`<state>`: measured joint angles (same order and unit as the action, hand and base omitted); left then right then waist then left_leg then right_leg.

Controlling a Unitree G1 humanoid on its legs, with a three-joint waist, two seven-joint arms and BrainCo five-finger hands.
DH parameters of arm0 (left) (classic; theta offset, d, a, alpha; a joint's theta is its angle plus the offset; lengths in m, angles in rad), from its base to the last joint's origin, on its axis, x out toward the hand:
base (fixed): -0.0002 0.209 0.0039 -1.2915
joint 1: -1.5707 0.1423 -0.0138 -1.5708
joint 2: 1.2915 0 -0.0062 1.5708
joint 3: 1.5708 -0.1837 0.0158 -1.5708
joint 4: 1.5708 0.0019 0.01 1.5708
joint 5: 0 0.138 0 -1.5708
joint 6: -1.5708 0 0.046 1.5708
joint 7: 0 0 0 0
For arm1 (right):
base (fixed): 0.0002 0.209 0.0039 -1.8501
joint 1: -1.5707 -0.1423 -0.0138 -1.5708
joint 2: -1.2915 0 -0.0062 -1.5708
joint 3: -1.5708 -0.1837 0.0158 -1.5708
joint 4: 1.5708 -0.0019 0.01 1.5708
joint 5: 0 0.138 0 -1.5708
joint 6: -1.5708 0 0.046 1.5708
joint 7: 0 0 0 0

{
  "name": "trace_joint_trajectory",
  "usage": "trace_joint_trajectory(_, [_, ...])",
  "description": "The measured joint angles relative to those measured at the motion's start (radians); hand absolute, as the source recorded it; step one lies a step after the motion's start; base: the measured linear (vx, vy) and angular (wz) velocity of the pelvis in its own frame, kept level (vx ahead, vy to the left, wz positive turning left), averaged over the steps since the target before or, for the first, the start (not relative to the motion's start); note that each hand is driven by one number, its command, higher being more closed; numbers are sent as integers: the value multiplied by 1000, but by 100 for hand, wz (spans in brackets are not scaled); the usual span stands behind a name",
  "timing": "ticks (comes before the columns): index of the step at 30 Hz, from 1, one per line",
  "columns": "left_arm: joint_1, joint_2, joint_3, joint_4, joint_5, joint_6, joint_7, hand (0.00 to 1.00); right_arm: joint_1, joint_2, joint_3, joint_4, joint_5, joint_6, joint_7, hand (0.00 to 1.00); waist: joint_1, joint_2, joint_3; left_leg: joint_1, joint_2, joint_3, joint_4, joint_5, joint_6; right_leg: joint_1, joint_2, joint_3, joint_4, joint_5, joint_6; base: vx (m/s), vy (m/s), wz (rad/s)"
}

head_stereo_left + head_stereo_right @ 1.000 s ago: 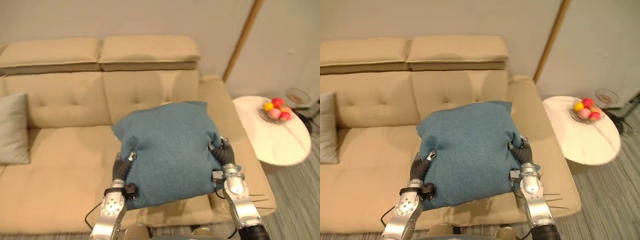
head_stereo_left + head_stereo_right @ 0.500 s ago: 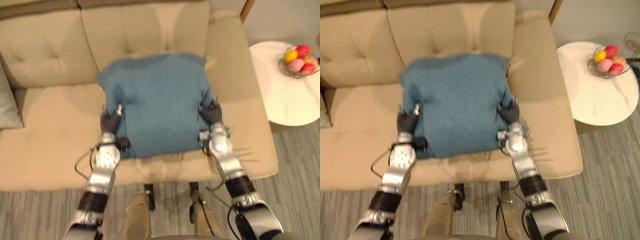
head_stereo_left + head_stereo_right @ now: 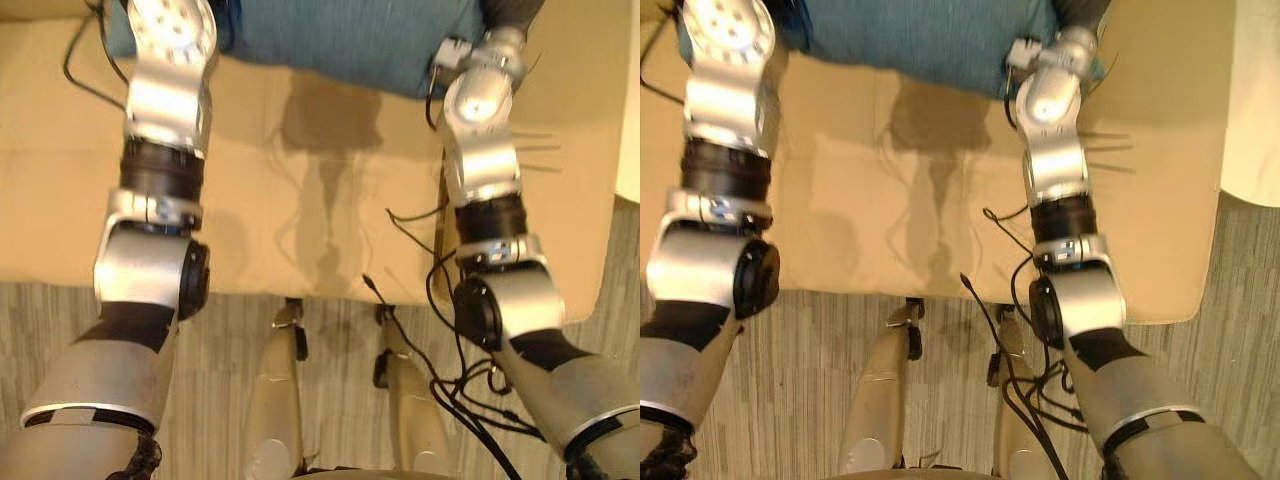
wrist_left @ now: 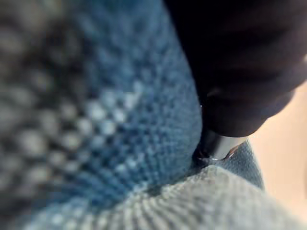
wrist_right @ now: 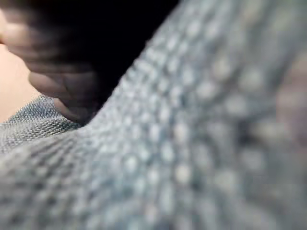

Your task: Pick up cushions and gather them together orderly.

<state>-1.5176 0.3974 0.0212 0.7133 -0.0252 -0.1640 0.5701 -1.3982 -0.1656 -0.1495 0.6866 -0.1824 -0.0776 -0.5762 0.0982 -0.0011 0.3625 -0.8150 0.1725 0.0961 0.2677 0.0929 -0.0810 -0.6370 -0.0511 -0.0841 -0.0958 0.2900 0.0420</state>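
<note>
The left hand (image 4: 240, 62) and right hand (image 5: 67, 52) press into the blue cushion (image 3: 340, 40); whether they grip it cannot be told. Bare sofa seat (image 3: 330, 210) runs to its front edge.

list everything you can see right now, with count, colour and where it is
cushion: 1, blue, over the sofa seat, between both hands
sofa: 1, beige, seat right in front of the robot
side table: 1, white, edge showing right of the sofa
floor: grey striped, in front of the sofa
left hand: 1, dark cover, against the cushion's fabric
right hand: 1, dark ribbed cover, against the cushion's fabric
</note>
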Motion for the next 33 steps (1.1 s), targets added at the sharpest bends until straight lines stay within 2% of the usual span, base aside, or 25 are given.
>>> trace_joint_trajectory(3, [-56,-4,61,70,-83,8,-26,0,-95,-47,1,90,115,13,58,0,-1,0,21,-25,2,-18,-49,31,-10,-34,6,-27,0,0,0,10,-30,17])
trace_joint_trajectory(6, [-56,-4,122,152,-123,30,-86,0,-108,-100,47,106,188,14,102,0,-2,-1,30,-45,6,-35,-84,47,-17,-60,11,-50,0,0,0,31,-12,13])
trace_joint_trajectory(10, [-38,-2,187,166,-153,29,-138,0,-108,-140,104,139,260,15,147,0,-1,0,67,-46,10,-39,-90,47,-17,-60,15,-55,3,0,0,24,11,4])
trace_joint_trajectory(13, [62,0,228,166,-156,23,-179,0,-91,-140,178,194,295,20,172,0,-4,1,67,-44,13,-33,-93,47,-18,-64,15,-53,6,0,0,5,19,-3])
trace_joint_trajectory(17, [248,1,294,169,-156,23,-200,0,-44,-144,207,182,297,11,189,0,-6,1,67,-29,18,-11,-95,47,-18,-64,18,-40,13,0,0,-19,18,-10])
trace_joint_trajectory(21, [416,4,388,170,-157,24,-211,0,101,-147,207,104,290,4,190,0,-5,1,67,11,22,10,-115,50,-23,-60,19,-15,36,-1,1,-58,0,-15])
trace_joint_trajectory(24, [510,16,397,134,-158,23,-222,0,232,-147,199,16,278,1,191,0,-9,1,67,53,19,23,-135,63,-22,-32,16,6,38,-17,9,-68,-20,-2])
trace_joint_trajectory(26, [599,22,374,27,-159,17,-221,0,336,-152,194,-100,248,-5,190,0,-12,1,67,86,20,22,-160,71,-29,-7,18,7,39,-37,-1,-57,-43,8])
trace_joint_trajectory(28, [761,28,310,-152,-160,-21,-220,0,505,-159,184,-277,210,-28,193,0,-6,1,67,143,22,23,-187,80,-35,39,29,4,41,-48,-10,-37,-46,3])
trace_joint_trajectory(30, [898,23,249,-259,-160,-47,-221,0,656,-158,180,-389,180,-35,210,0,-2,0,67,205,24,20,-199,80,-36,97,33,0,44,-67,-14,20,-48,8])
trace_joint_trajectory(32, [1044,-20,201,-353,-162,-71,-240,0,816,-156,182,-476,160,-45,237,0,-1,0,64,273,24,19,-201,78,-35,153,32,-1,74,-95,-15,52,-26,12])
trace_joint_trajectory(33, [1140,-61,162,-390,-162,-86,-261,0,924,-155,194,-510,133,-58,265,0,-2,-2,40,304,22,19,-201,67,-34,174,30,-3,99,-121,-13,41,-4,13])
